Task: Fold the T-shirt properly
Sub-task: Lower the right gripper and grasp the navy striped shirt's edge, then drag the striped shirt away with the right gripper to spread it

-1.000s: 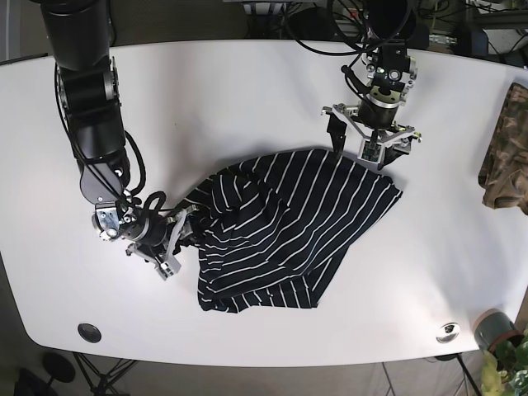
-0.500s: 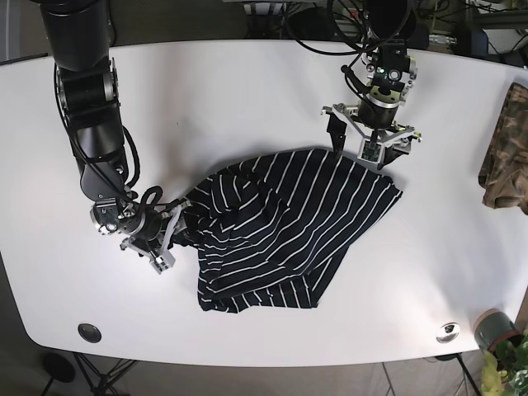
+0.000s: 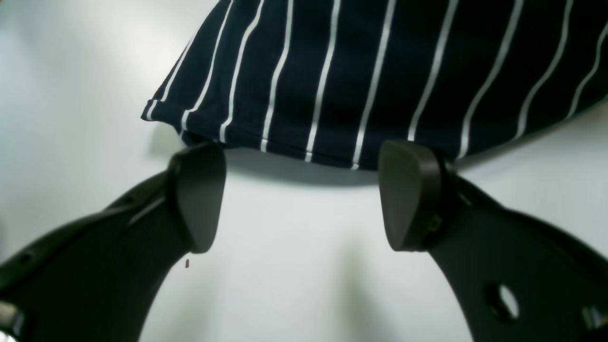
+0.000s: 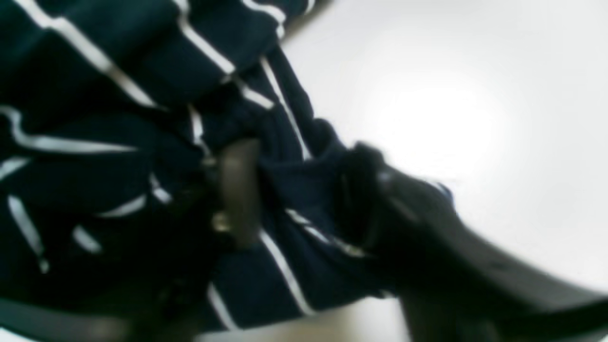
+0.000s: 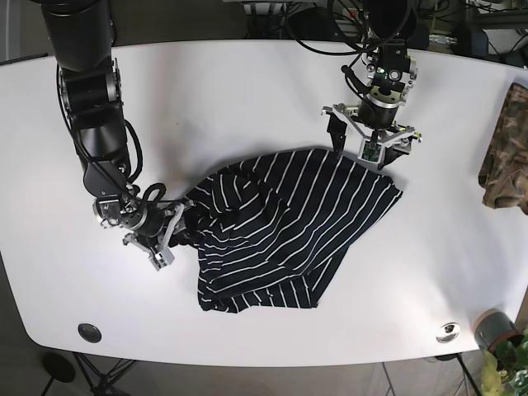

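The right gripper is closing on a bunched fold of the striped T-shirt, which lies crumpled mid-table. The left gripper hovers spread wide just beside the hem, holding nothing. A one-sided pull would likely drag the whole shirt, bunching it further.

The right gripper, closing on the left edge of the striped T-shirt, is slightly lower over the table compared with a second ago. The fabric bunched at its fingers is drawn in a little tighter.
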